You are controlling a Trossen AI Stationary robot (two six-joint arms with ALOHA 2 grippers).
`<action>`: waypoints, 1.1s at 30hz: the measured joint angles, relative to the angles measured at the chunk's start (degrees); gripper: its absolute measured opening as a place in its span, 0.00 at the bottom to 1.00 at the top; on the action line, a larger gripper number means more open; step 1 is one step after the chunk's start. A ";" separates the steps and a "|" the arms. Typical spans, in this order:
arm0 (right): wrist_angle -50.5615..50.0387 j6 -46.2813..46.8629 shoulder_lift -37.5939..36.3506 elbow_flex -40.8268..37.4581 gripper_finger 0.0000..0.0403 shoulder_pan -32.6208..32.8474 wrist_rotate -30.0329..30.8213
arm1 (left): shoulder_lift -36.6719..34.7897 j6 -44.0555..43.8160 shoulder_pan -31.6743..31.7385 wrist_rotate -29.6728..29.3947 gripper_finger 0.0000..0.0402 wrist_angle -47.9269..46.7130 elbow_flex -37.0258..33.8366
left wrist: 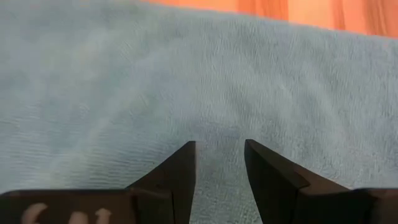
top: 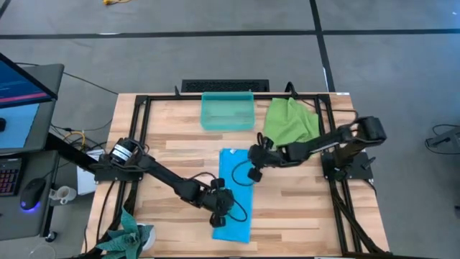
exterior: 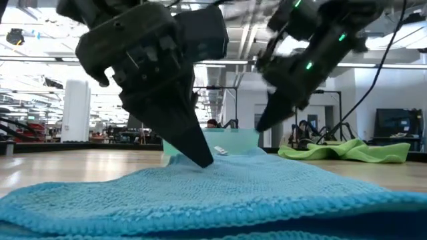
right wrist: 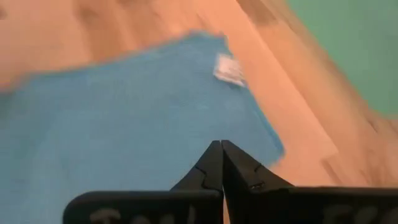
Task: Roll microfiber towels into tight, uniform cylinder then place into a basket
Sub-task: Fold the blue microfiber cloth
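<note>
**Spotter:** Your blue towel (top: 233, 193) lies flat and folded into a long strip at table centre, running from twelve to six o'clock. Nothing is rolled yet, so I judge you're at the very start of the roll.

**Operator:** And the hands?

**Spotter:** Your left gripper (top: 221, 207) is down on the strip near its six o'clock end, fingers parted and grasping nothing; in its wrist view the tips rest on bare cloth. Your right gripper (top: 256, 156) hangs by the strip's twelve o'clock end, toward its three o'clock edge, fingers clenched together and empty.

**Operator:** Next move?

**Spotter:** Probably you need to catch one short edge squarely and turn it over evenly, or the cylinder will come out cone-shaped.

**Operator:** Room?

**Spotter:** The basket (top: 227, 111) sits at twelve o'clock, just beyond the strip, empty. The green towel (top: 290, 119) lies crumpled beside it toward two o'clock. At six o'clock the strip nearly reaches the table (top: 309, 208) edge, so roll toward twelve.
</note>
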 joint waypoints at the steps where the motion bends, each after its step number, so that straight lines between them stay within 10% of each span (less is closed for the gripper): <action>1: -0.71 -0.03 -1.24 0.07 0.05 1.08 0.15 | 0.00 -0.02 -0.39 -1.38 0.32 -1.53 0.96; 15: -2.25 0.00 -3.57 -0.02 0.06 16.16 0.37 | -0.11 -0.20 -2.78 -11.00 0.32 -6.63 7.29; 33: 4.62 -2.72 8.49 0.18 0.06 11.51 -7.74 | -0.15 -8.98 -2.13 -18.21 0.32 -22.35 7.29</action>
